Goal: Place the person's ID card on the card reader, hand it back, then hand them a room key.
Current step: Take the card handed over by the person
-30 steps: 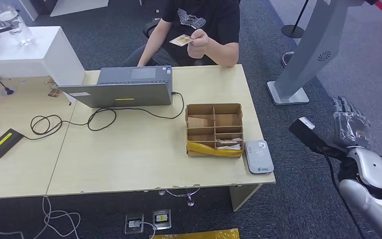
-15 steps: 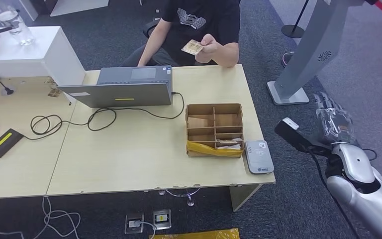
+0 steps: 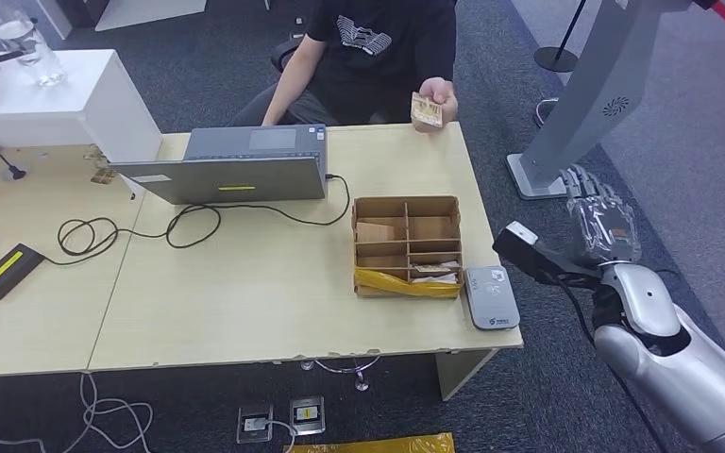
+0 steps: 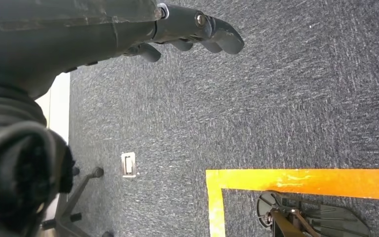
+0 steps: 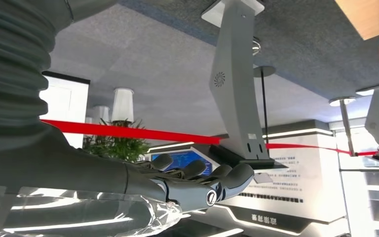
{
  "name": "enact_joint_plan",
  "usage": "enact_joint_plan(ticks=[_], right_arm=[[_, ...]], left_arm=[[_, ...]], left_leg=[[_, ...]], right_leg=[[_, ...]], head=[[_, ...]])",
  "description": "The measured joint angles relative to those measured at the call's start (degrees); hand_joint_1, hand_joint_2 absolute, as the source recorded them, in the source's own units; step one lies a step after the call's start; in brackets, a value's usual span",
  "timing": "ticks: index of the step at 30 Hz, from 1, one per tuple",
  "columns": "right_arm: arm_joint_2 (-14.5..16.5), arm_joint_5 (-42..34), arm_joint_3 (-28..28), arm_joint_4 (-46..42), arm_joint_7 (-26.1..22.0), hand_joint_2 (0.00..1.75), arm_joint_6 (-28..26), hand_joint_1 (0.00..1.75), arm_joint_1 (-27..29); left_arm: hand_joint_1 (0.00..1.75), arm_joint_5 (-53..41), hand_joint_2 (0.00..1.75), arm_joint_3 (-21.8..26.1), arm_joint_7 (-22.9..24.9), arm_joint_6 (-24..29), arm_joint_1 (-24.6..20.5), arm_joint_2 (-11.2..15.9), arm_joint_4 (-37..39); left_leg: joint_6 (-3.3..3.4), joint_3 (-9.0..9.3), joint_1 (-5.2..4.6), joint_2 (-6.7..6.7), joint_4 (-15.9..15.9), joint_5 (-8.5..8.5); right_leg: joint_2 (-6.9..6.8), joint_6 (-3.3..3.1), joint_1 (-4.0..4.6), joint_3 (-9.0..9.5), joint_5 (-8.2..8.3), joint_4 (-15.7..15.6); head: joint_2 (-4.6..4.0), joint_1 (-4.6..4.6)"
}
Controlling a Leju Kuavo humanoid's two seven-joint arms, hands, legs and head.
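One thin tan ID card (image 3: pixel 426 110) sits pinched in the person's hand (image 3: pixel 437 98) above the desk's far edge, light, stiff and slick I judge, so I would take its free edge with my right hand (image 3: pixel 603 225), fingers spread and empty.

Dark grey carpet (image 3: pixel 198 57), light wooden desk (image 3: pixel 245 302).
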Motion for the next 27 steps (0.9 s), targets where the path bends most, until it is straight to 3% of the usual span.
enact_joint_plan(ticks=[27], right_arm=[[7.7,1.8,3.9,8.1,-3.1,1.75,-2.6,0.0,-5.2]], left_arm=[[0.0,0.7,0.0,-0.5,0.9,0.4,0.0,-0.6,0.0]], left_leg=[[0.0,0.01,0.01,0.0,0.0,0.0]], right_leg=[[0.0,-0.02,0.01,0.0,-0.01,0.0]], head=[[0.0,0.01]])
